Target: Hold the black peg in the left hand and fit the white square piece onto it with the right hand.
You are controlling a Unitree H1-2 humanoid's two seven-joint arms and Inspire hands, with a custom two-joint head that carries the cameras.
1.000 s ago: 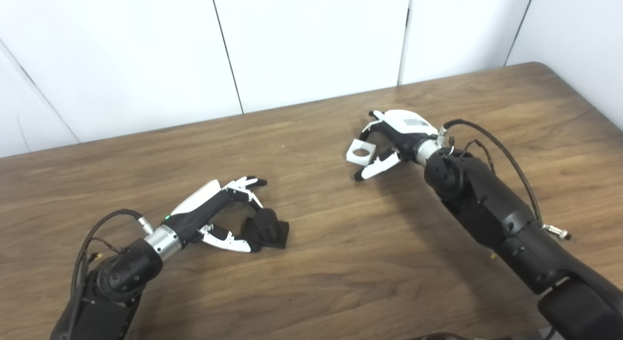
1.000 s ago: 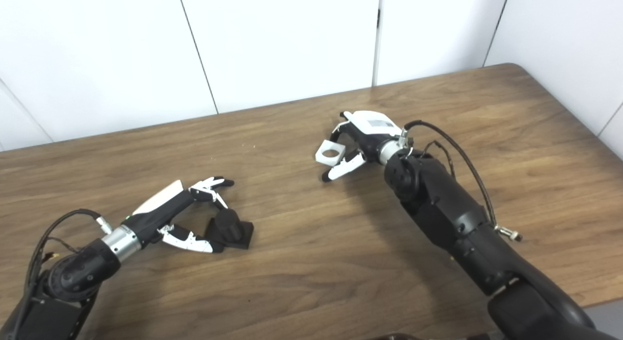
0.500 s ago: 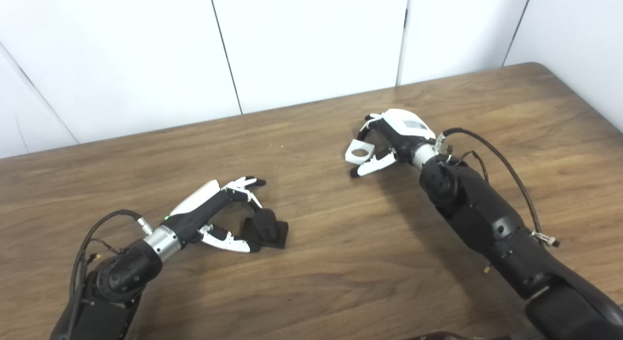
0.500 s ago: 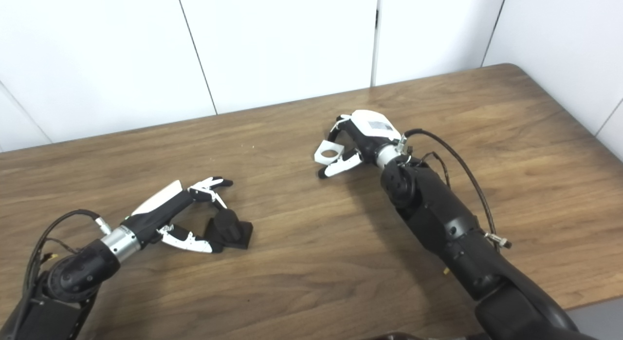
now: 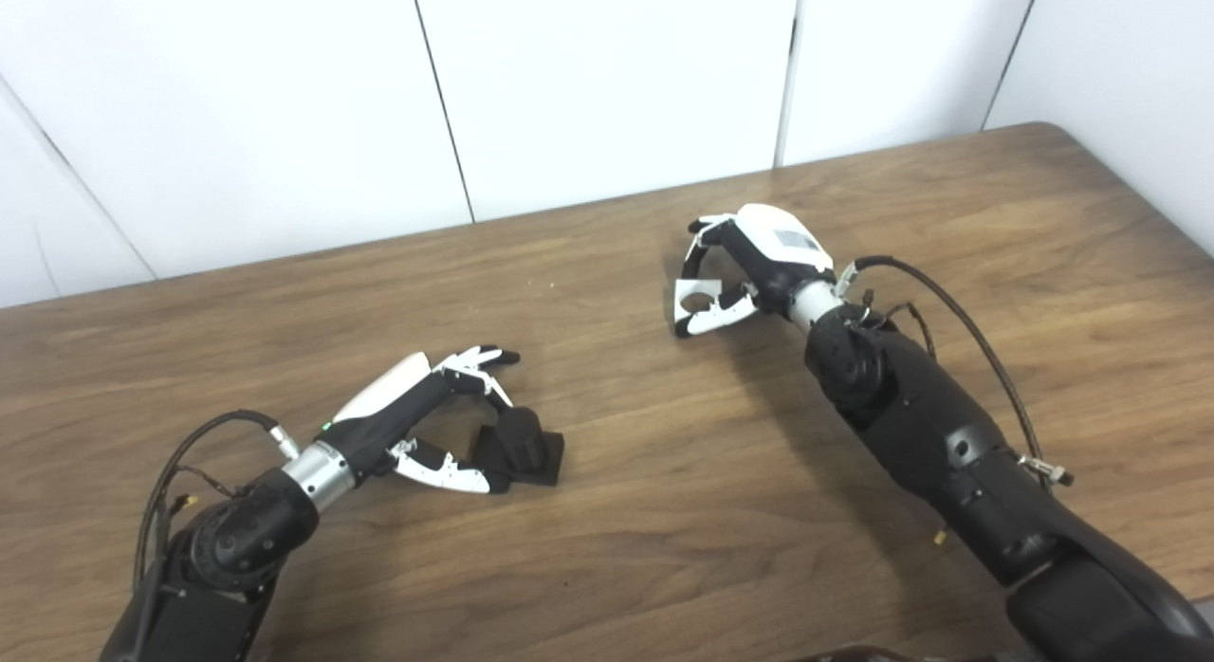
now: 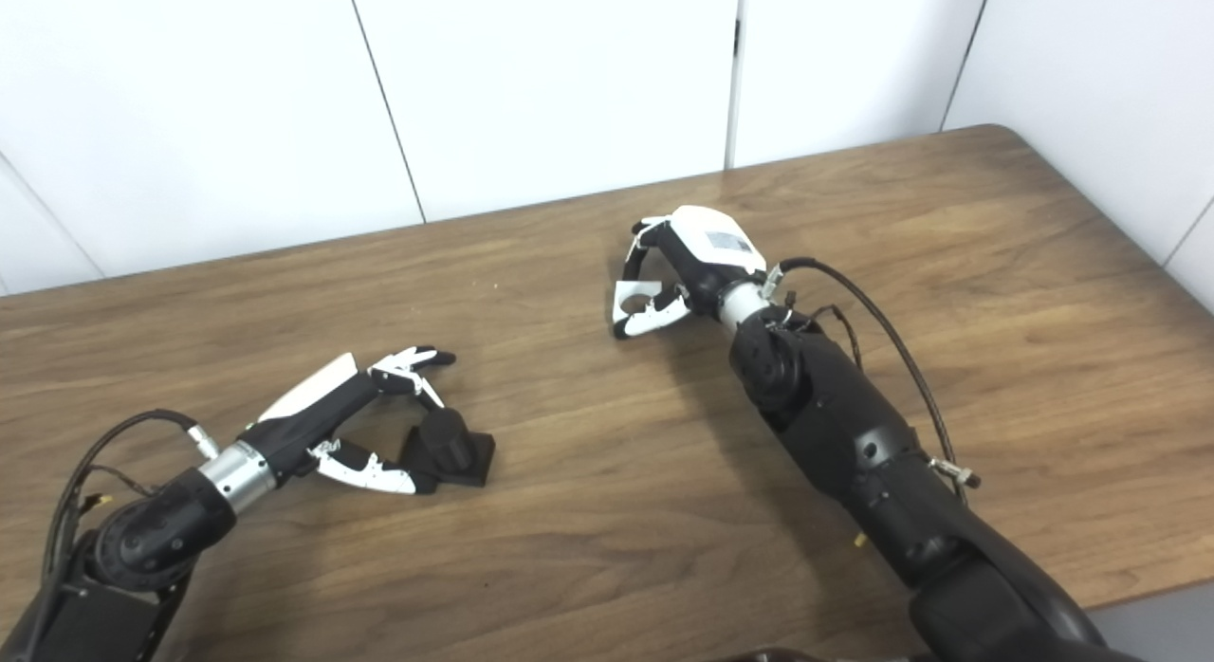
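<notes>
Right hand [image 5: 749,264] closed around white square piece [image 5: 695,297]; left hand [image 5: 427,425] curled around black peg [image 5: 520,439].

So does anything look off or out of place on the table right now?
Nothing stands out. The black peg sits upright on the wooden table with the left hand around it, and the right hand grips the white square piece, which looks intact. Nothing looks spilled or broken.

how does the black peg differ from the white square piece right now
The black peg is dark, a round post on a square base; the white square piece is pale and flat with a round hole. The peg rests on the table by the left hand; the piece sits between the right hand's fingers.
</notes>
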